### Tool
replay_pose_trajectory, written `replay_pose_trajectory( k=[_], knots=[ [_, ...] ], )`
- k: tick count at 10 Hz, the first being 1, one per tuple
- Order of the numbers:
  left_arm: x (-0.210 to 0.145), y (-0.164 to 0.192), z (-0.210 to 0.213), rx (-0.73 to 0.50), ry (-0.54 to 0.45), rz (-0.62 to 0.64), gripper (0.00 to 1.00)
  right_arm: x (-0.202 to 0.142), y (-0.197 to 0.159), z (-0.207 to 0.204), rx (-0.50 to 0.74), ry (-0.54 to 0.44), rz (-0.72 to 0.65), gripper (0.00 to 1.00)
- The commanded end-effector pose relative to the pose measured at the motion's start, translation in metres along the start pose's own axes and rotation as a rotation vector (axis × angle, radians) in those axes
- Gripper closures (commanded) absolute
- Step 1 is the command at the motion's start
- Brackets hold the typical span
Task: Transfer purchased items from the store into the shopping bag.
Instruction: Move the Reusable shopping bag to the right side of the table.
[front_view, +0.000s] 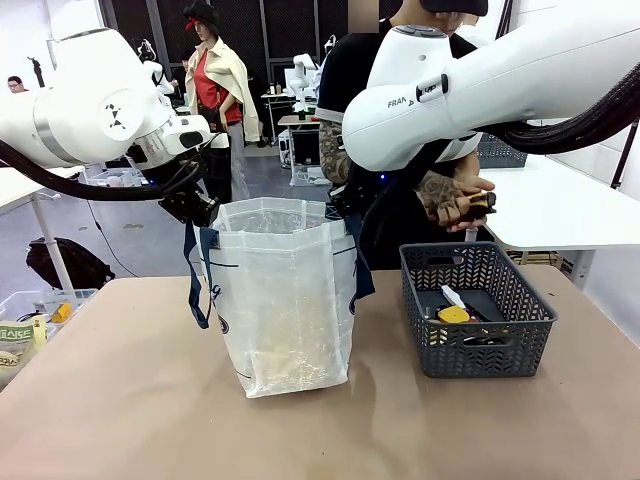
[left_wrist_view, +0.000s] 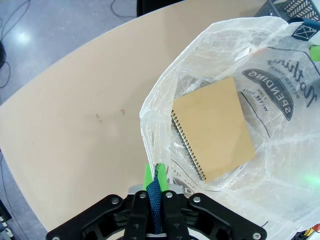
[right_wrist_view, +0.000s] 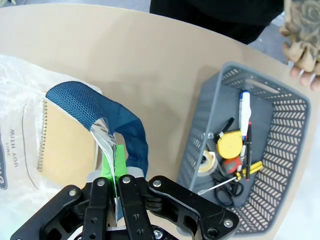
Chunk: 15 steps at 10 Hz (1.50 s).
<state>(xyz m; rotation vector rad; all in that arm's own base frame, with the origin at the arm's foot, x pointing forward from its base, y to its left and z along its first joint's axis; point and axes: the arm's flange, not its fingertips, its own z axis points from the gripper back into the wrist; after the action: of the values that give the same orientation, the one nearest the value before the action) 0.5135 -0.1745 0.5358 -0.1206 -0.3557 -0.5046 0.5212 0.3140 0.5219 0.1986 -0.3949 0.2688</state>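
Front view: a tall translucent white shopping bag (front_view: 285, 300) stands mid-desk, its mouth spread between my two arms. My left end effector (front_view: 198, 210) is clenched on a navy strap (front_view: 190, 280) at the bag's left rim. Well apart to the right sits the dark grey slotted basket (front_view: 480, 352), holding the purchased items, with a yellow one (front_view: 453, 314) among darker ones. A person's hand (front_view: 452, 195) is behind it, holding something small. The film looks thin and floppy, so I judge an uneven pull from either arm could fold the mouth shut or tip the bag. The desk (front_view: 120, 390) is smooth tan, and the room around it is an open workshop with white tables and clear bins (front_view: 30, 305) at the left. Left wrist view: my green pads pinch the strap edge-on, and a tan spiral notebook (left_wrist_view: 215, 127) lies at the bottom of the bag. The strap is narrow and could slide out of that pinch. The desk carries a few faint marks, and beyond its edge is a grey floor. Right wrist view: my right end effector (right_wrist_view: 114, 162) is clamped on the other navy strap (right_wrist_view: 95, 110) together with a fold of bag film. The film could tear or slip free under load. The basket lies just beside, with a yellow tape measure, a white marker (right_wrist_view: 244, 107) and scissors (right_wrist_view: 227, 192) loose inside. With both my end effectors occupied, I judge a hand carrying items across could knock my arm or snag the rim.
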Motion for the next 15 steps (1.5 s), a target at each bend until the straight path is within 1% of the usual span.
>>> replay_pose_trajectory(
  k=[1, 15],
  knots=[
    [-0.0021, 0.0003, 0.0019, -0.002, 0.006, 0.015, 1.00, -0.0031, -0.0022, -0.0001, 0.009, 0.002, -0.011, 1.00],
    [-0.0021, 0.0003, 0.0019, -0.002, 0.006, 0.015, 1.00, -0.0031, -0.0022, -0.0001, 0.009, 0.002, -0.011, 1.00]
  ],
)
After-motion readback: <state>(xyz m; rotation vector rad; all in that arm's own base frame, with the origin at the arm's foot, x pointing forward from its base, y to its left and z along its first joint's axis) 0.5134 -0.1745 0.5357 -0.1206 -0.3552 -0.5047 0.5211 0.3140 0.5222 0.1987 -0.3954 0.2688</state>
